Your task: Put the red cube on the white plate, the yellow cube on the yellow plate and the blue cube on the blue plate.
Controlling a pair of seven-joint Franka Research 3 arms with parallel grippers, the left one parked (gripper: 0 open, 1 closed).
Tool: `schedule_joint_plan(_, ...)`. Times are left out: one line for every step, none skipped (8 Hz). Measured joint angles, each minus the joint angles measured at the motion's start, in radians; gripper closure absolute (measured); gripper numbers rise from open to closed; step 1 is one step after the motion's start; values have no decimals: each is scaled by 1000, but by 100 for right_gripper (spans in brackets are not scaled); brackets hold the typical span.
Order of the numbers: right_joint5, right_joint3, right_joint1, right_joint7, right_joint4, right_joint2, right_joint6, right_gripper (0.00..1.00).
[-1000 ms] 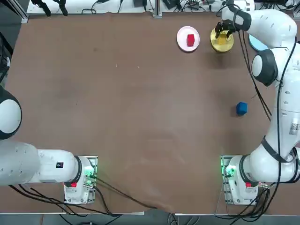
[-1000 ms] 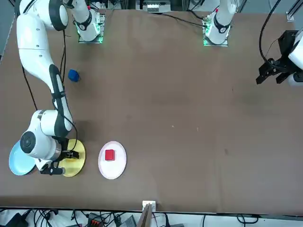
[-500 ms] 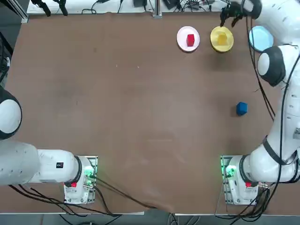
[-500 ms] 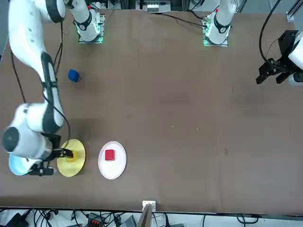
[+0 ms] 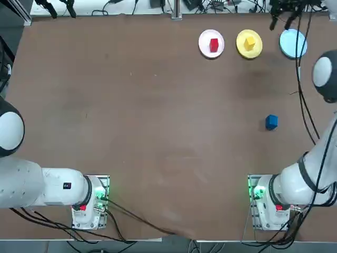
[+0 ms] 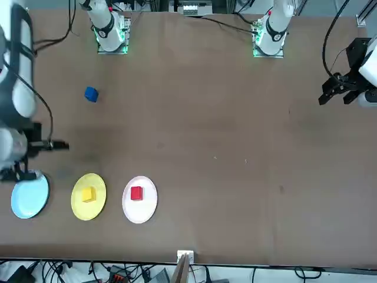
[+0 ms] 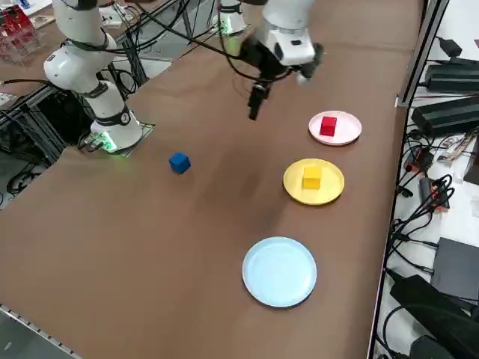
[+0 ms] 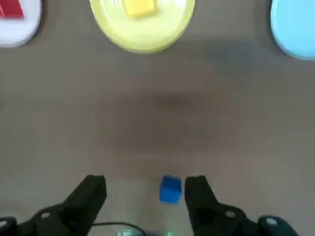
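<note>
fingers [image 8: 95,192] apart and empty, right gripper [image 8: 145,196] raised high above the table [image 5: 131,105].

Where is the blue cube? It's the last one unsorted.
The blue cube sits alone on the bare table, robot's right side in the top view, nearer the bases than the plates.

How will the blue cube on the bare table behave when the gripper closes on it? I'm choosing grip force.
The blue cube looks rigid and flat-faced, so it should sit square, not roll. Being small, it's probably light and may skid if nudged. The right gripper hangs open above it.
</note>
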Motion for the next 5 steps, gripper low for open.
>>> schedule_joint_plan(0, 0, -9, -14, -157, -93, 14, 3)
schedule_joint_plan(0, 0, -10, -25, -336, -191, 83, 3)
schedule_joint_plan(0, 0, -11, -33, -523, -288, 196, 3)
schedule_joint_plan(-1, 0, -18, -58, -715, -380, 311, 5)
schedule_joint_plan(-4, -1, -29, -82, -898, -457, 410, 6)
